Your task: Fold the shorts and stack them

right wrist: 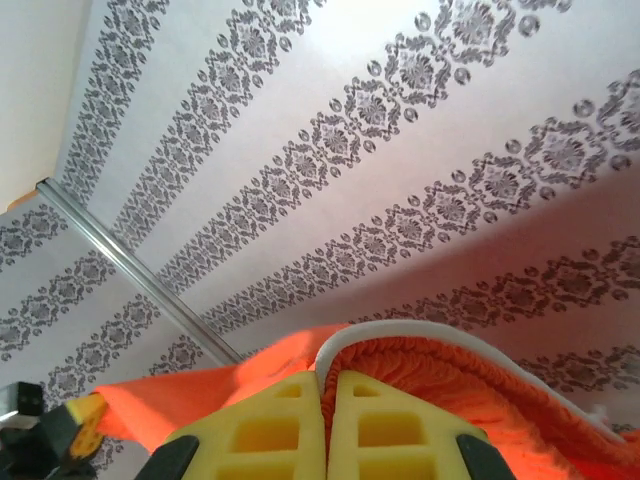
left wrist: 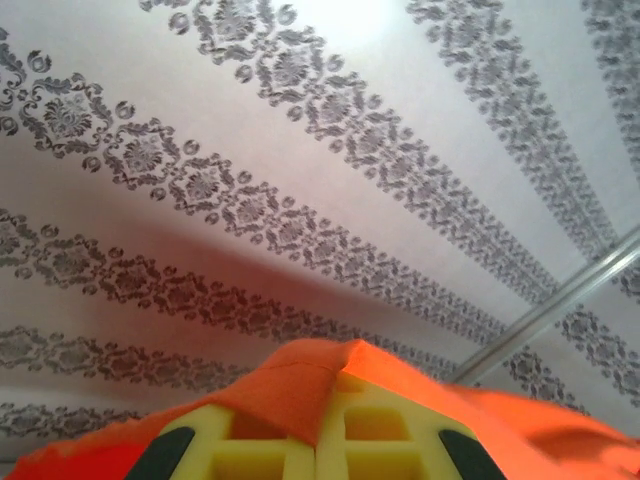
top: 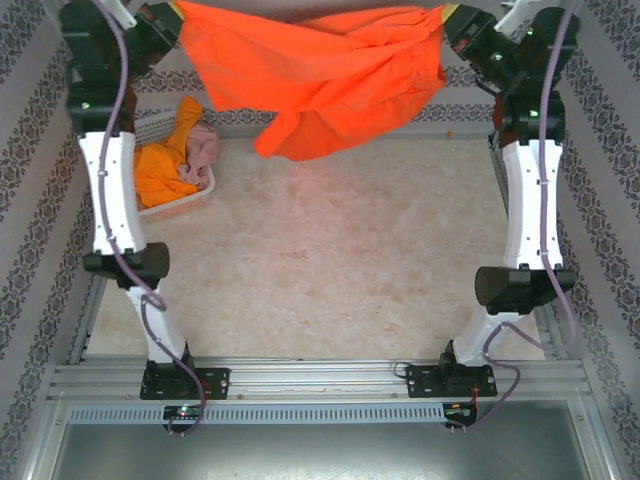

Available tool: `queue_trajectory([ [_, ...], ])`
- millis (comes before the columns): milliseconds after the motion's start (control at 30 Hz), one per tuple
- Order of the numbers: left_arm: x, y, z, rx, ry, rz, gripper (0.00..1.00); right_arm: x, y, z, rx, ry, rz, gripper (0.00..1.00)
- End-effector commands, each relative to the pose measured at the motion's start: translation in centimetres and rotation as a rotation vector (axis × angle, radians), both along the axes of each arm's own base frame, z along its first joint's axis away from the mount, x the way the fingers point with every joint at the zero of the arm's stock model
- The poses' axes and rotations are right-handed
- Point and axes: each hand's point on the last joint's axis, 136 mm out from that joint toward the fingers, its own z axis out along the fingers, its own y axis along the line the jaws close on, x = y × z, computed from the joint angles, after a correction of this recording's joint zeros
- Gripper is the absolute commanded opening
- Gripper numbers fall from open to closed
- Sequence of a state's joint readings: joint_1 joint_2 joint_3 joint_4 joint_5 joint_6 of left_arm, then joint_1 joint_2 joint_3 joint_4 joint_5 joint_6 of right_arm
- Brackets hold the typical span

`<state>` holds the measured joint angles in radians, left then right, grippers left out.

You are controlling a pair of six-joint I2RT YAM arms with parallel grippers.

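The left gripper (top: 176, 14) and right gripper (top: 447, 18), jaws pinched shut on its opposite ends, hold the red-orange shorts (top: 320, 70) stretched in the air over the table's (top: 330, 270) far edge, probably to spread them for folding. The orange shorts (top: 163, 170) and pink shorts (top: 204, 146) lie in the basket (top: 192, 205) at the far left corner.

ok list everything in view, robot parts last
red-orange cloth shorts: one, red-orange, held stretched in the air between both grippers, far side
white plastic mesh basket: one, white, table's far left
bright orange cloth shorts: one, bright orange, in the basket
dusty pink cloth shorts: one, pink, in the basket, right side
table: one, beige speckled, below
left gripper: one, yellow fingers, shut on the red-orange shorts
right gripper: one, yellow fingers, shut on the same shorts
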<state>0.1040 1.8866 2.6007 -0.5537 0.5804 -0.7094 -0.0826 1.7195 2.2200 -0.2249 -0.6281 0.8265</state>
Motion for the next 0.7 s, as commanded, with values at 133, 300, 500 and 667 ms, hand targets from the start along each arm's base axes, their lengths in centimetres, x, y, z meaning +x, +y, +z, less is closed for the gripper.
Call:
queue_trajectory([
  [133, -10.3, -3.1, -4.4, 0.078, -0.154, -0.076, 0.0, -2.2, -0.2, -11.6, -0.135, 0.118, 0.004, 0.0],
  [300, -15.8, -4.9, -16.7, 0.053, -0.024, -0.125, 0.0, -6.6, -0.7, -22.9, -0.191, 0.309, -0.044, 0.0],
  [500, -22.1, -5.4, -30.6, 0.042, 0.205, -0.129, 0.0, -13.7, -0.4, -36.3, -0.143, 0.587, -0.053, 0.0],
  [667, -25.2, -3.6, -36.7, 0.037, 0.344, -0.017, 0.0, -18.8, 0.2, -43.7, -0.046, 0.797, -0.051, 0.0],
])
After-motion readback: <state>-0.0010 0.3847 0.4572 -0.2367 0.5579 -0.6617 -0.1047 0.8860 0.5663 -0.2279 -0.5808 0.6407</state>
